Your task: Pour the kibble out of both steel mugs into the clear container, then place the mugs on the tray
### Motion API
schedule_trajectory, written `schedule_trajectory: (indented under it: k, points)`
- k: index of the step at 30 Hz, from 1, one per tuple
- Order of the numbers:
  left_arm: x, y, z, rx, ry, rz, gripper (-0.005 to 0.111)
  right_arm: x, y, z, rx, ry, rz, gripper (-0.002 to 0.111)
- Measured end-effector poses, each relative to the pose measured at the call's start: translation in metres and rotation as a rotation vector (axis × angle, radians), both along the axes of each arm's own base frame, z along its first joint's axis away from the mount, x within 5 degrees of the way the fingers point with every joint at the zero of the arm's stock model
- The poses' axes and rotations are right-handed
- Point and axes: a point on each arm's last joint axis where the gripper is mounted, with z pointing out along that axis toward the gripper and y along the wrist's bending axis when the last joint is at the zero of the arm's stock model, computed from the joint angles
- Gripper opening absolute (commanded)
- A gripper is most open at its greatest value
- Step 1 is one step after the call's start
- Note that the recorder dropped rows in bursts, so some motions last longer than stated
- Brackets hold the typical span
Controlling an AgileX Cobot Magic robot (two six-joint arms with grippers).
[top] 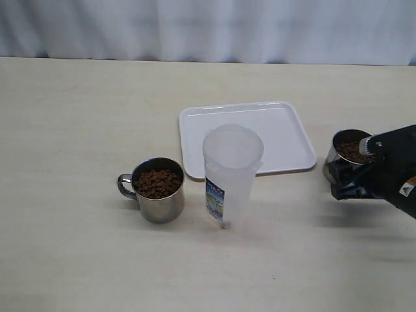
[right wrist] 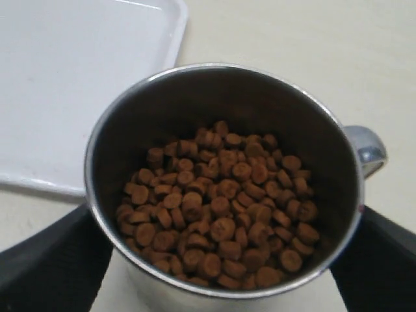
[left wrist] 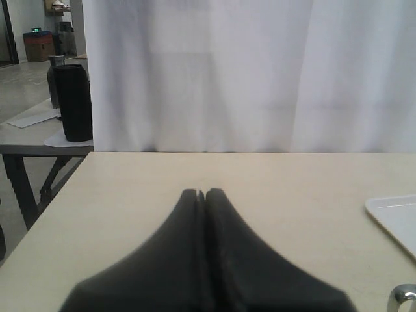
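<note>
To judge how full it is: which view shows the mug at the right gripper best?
The right wrist view: the mug fills it, kibble plainly visible. The exterior view shows it small, partly behind the right gripper. The left wrist view misses it.

Ahead of the left gripper (left wrist: 203,193) hangs a white curtain (left wrist: 260,71); a black flask (left wrist: 73,101) stands on a side table (left wrist: 32,148) beyond.

No readable text; the label (top: 214,199) on the clear container (top: 232,170) is too blurred.
</note>
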Motion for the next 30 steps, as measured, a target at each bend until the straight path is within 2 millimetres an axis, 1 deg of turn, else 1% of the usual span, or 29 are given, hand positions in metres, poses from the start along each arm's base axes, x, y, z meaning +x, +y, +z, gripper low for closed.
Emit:
schedule_trajectory:
  k: [4, 5, 7, 10, 11, 15, 17, 19, 25, 30]
  points:
    - [0.000, 0.000, 0.000, 0.000, 0.000, 0.000, 0.000, 0.017, 0.003, -0.003, 0.012, -0.026, 0.019, 0.005]
    - [0.000, 0.000, 0.000, 0.000, 0.000, 0.000, 0.000, 0.020, 0.003, -0.005, 0.016, -0.029, 0.018, 0.006]
    - [0.000, 0.000, 0.000, 0.000, 0.000, 0.000, 0.000, 0.024, 0.004, -0.006, 0.029, -0.035, 0.016, 0.012]
    - [0.000, 0.000, 0.000, 0.000, 0.000, 0.000, 0.000, 0.027, 0.005, -0.007, 0.034, -0.042, 0.036, 0.029]
    - [0.000, 0.000, 0.000, -0.002, 0.000, 0.000, 0.000, 0.027, 0.005, -0.007, 0.036, -0.040, 0.039, 0.039]
    - [0.000, 0.000, 0.000, -0.002, 0.000, 0.000, 0.000, 0.027, 0.007, -0.007, 0.066, -0.032, 0.041, 0.073]
    - [0.000, 0.000, 0.000, -0.002, 0.000, 0.000, 0.000, 0.026, 0.007, -0.008, 0.081, -0.024, 0.034, 0.082]
    - [0.000, 0.000, 0.000, -0.002, 0.000, 0.000, 0.000, 0.026, 0.007, -0.008, 0.093, -0.016, 0.033, 0.083]
    - [0.000, 0.000, 0.000, -0.002, 0.000, 0.000, 0.000, 0.027, 0.008, -0.010, 0.127, -0.034, 0.028, 0.083]
    - [0.000, 0.000, 0.000, -0.002, 0.000, 0.000, 0.000, 0.029, 0.010, -0.019, 0.185, -0.097, 0.019, 0.083]
